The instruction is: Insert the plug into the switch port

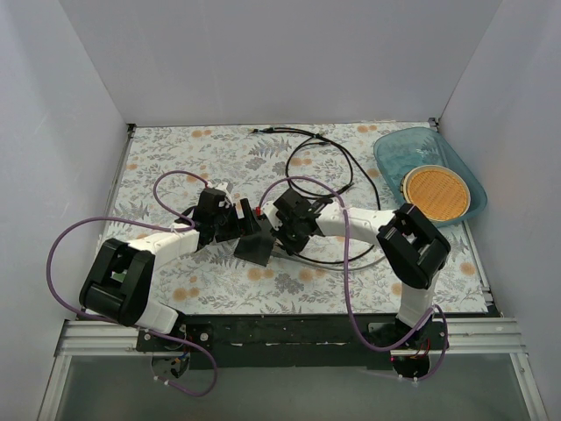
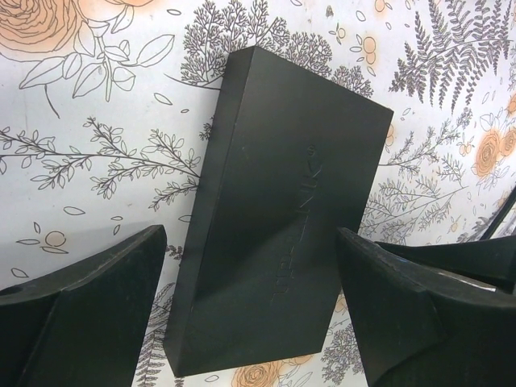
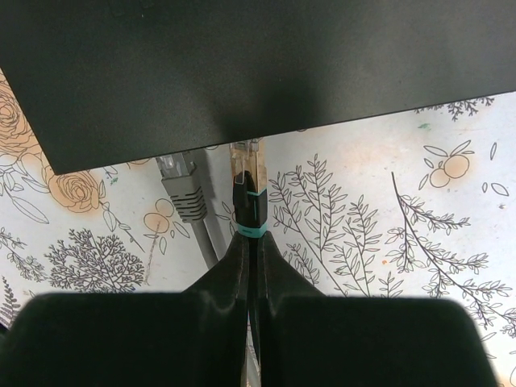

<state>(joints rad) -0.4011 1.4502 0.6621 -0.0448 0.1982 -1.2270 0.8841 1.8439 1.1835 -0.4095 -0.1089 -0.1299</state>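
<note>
My right pincer point(image 3: 251, 239) is clenched on the plug point(image 3: 247, 181), with its fingers pinched together just behind the teal band. The plug's clear tip meets the near edge of the switch point(image 3: 258, 64). I cannot tell whether it is seated in a port. Just beside it, a grey plug point(image 3: 179, 185) points at that same edge of the switch.

My left pincer point(image 2: 251, 242) is released, its fingers point(image 2: 89, 314) spread to either side of the switch, which rests on the flowered bench point(image 2: 81, 121). A sliver of bench shows between one finger and the switch. On the other side I cannot tell whether there is contact.

From overhead, the switch sits mid-bench between the two pincers, the left one on its left and the right one on its right. Beyond the switch, a black cable point(image 1: 337, 153) loops toward the back wall. Far to the right of the switch, at the back corner, a blue tray point(image 1: 390, 145) holds an orange disc point(image 1: 436, 193).
</note>
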